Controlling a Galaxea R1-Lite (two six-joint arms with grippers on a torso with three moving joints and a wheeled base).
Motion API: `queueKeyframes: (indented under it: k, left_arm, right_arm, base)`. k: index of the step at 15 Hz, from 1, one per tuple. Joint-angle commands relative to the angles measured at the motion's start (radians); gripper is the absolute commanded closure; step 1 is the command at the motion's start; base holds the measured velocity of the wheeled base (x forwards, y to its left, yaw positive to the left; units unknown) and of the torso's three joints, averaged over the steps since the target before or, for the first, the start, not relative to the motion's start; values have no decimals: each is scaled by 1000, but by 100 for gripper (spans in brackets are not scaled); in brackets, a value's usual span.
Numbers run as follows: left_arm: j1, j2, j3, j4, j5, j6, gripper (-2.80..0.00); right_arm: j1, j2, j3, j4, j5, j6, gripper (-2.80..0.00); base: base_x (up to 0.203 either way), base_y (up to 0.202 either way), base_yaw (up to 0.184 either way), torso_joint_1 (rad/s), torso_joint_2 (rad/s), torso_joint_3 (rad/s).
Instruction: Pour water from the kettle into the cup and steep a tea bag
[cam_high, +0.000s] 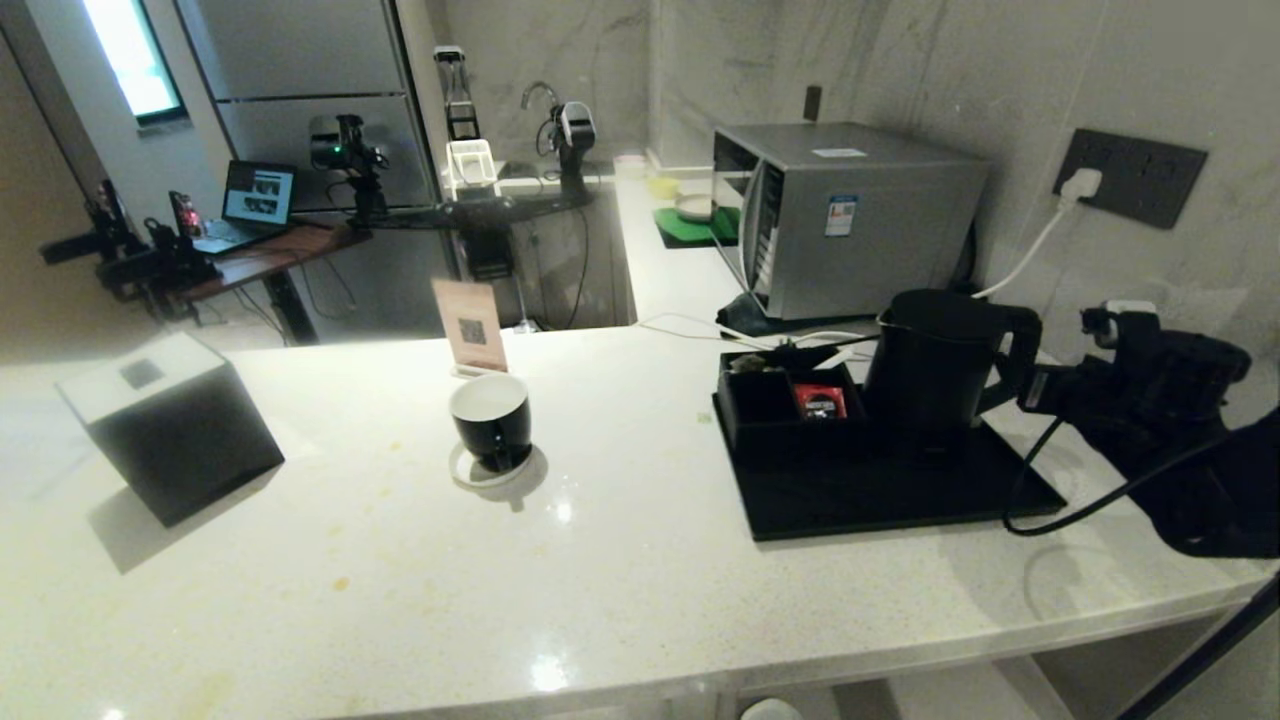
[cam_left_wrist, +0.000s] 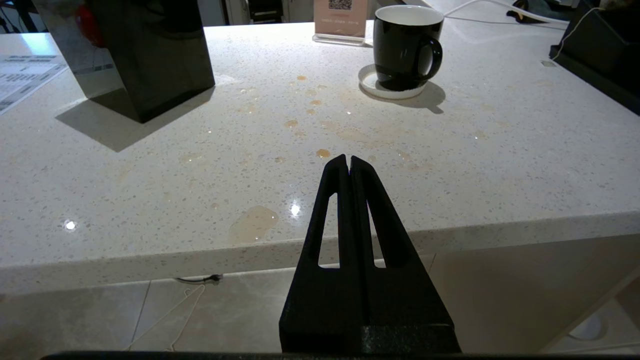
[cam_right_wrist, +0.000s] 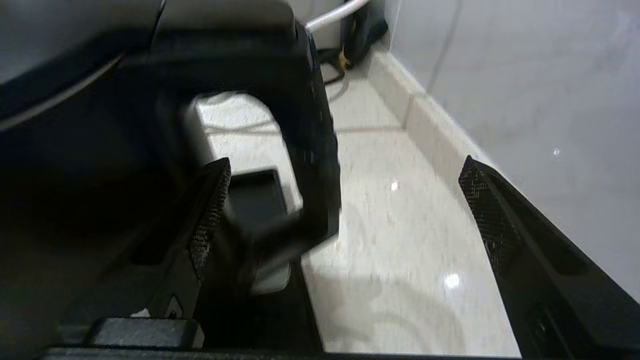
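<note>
Right gripper (cam_right_wrist: 340, 210) of mine reaches in level from the right side of the counter (cam_high: 620, 560), its two mesh-textured fingers (cam_right_wrist: 492, 220) spread wide with the kettle (cam_high: 930, 365) handle (cam_right_wrist: 312, 150) standing between them; neither finger clearly touches the handle, and nothing is clamped. My forearm lies low over the counter's right end, a black cable looping under it. My left gripper (cam_left_wrist: 348, 162) is parked off the near edge of the counter, pointing toward the cup (cam_high: 492, 420), its two slotted black fingers pressed flat together and holding nothing.

I count one kettle, one cup, one tray (cam_high: 890, 495) and one compartment box (cam_high: 775, 405). The kettle is matte black, a tapered cylinder with a thick looped handle, standing on the flat black tray at the right. The cup is glossy black with a white inside and a loop handle, sitting on a small white round coaster (cam_left_wrist: 372, 87) near the counter's middle, well apart from the kettle. A red packet (cam_high: 820, 402) lies in one compartment of the box. The counter is pale speckled stone with several tan stains.
</note>
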Motion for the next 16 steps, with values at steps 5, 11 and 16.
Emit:
queueKeyframes:
  k: [5, 11, 16]
  left_arm:
    - [0, 1, 0, 0, 0, -1, 0]
    - [0, 1, 0, 0, 0, -1, 0]
    - [0, 1, 0, 0, 0, -1, 0]
  right_arm:
    - [-16, 87, -108, -3, -1, -26, -280]
    - [-29, 125, -180, -3, -1, -18, -280]
    - [-28, 149, -228, -3, 2, -15, -280]
  base:
    - [0, 0, 0, 0, 0, 0]
    - [0, 0, 0, 0, 0, 0]
    - [0, 0, 0, 0, 0, 0]
